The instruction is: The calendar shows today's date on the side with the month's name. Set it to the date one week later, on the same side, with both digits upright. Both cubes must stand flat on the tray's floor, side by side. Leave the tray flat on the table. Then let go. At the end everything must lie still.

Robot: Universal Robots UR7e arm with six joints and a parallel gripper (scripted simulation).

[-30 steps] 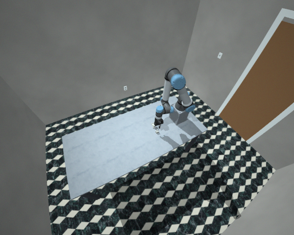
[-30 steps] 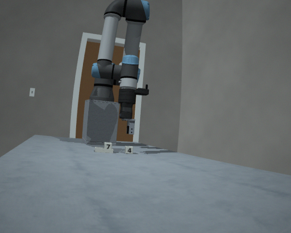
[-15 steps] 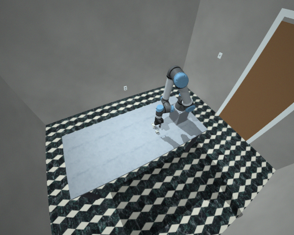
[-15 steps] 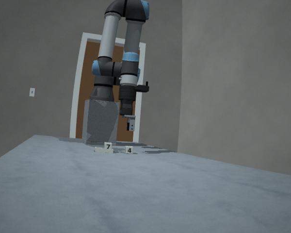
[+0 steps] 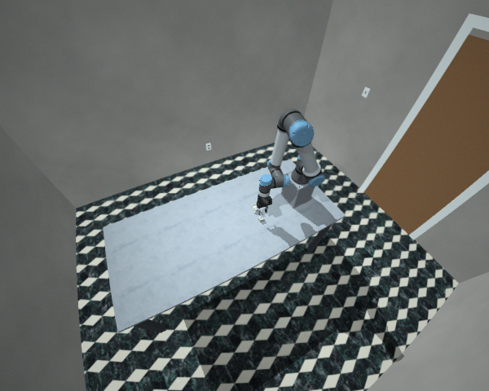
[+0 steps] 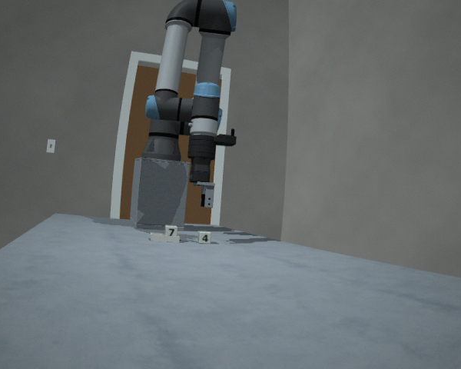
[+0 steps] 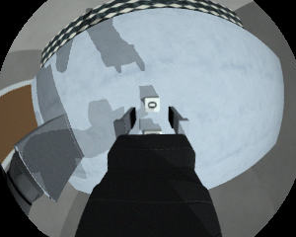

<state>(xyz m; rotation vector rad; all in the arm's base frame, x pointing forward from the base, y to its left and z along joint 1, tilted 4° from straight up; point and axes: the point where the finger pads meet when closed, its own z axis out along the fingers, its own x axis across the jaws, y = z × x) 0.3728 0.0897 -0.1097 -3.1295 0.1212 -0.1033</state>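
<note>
In the exterior view a low white tray (image 6: 164,237) lies on the grey table in front of the arm's pedestal. One white cube (image 6: 170,231) stands in the tray's right end and shows a 7 toward the camera. A second white cube (image 6: 203,237) stands on the table to the right of the tray, apart from it, and shows a 4. My gripper (image 6: 207,200) hangs open and empty well above this second cube. In the wrist view the cube (image 7: 151,103) lies just beyond my open fingers, with a 0 on its top face. The month's name is not readable.
The arm's grey pedestal (image 6: 159,193) stands close behind the tray. The table (image 5: 202,243) stretches far to the near side. A brown door (image 5: 442,138) is in the wall behind the robot.
</note>
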